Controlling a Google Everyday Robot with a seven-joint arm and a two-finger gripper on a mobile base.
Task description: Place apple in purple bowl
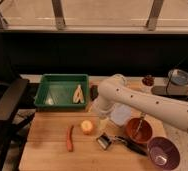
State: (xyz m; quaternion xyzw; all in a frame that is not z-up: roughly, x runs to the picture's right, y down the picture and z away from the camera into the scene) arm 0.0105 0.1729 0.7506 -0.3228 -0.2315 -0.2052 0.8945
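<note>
The apple is a small yellow-orange fruit lying on the wooden table, left of centre. The purple bowl sits at the table's front right corner and looks empty. My white arm reaches in from the right and bends down over the table. My gripper hangs at its end, just above and to the right of the apple and not touching it. An orange-brown bowl with a utensil in it stands between the gripper and the purple bowl.
A thin orange carrot lies left of the apple. A peeler with a black handle lies in front of the gripper. A green tray stands at the back left. A clear container is beside the arm. A black chair stands left of the table.
</note>
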